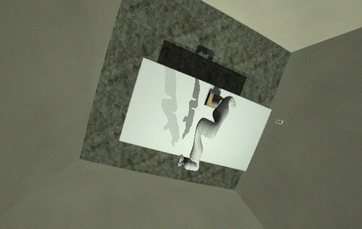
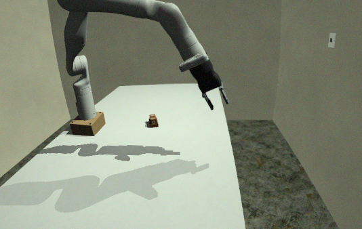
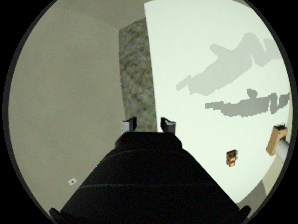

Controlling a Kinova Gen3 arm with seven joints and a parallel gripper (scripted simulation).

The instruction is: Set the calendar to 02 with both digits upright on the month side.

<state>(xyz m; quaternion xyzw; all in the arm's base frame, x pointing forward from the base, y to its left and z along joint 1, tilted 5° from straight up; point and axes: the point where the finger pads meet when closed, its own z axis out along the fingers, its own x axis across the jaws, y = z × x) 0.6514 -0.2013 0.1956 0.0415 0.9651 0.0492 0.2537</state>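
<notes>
The calendar (image 2: 152,120) (image 3: 232,157) is a small brown tray with cubes in it, standing on the white table (image 2: 181,169) (image 1: 147,101) (image 3: 200,43). It is too small to read any digits. In the top view the arm hides it. My gripper (image 2: 218,102) (image 1: 180,160) (image 3: 148,122) is open and empty. It hangs high in the air at the table's long edge, well away from the calendar, with the fingers pointing down and outward.
The arm's wooden base block (image 2: 87,124) (image 1: 211,100) (image 3: 273,141) stands on the table, left of the calendar in the exterior view. A dark rectangular shadow (image 1: 201,69) lies on the mottled floor (image 2: 276,176) beside the table. Walls close in the room.
</notes>
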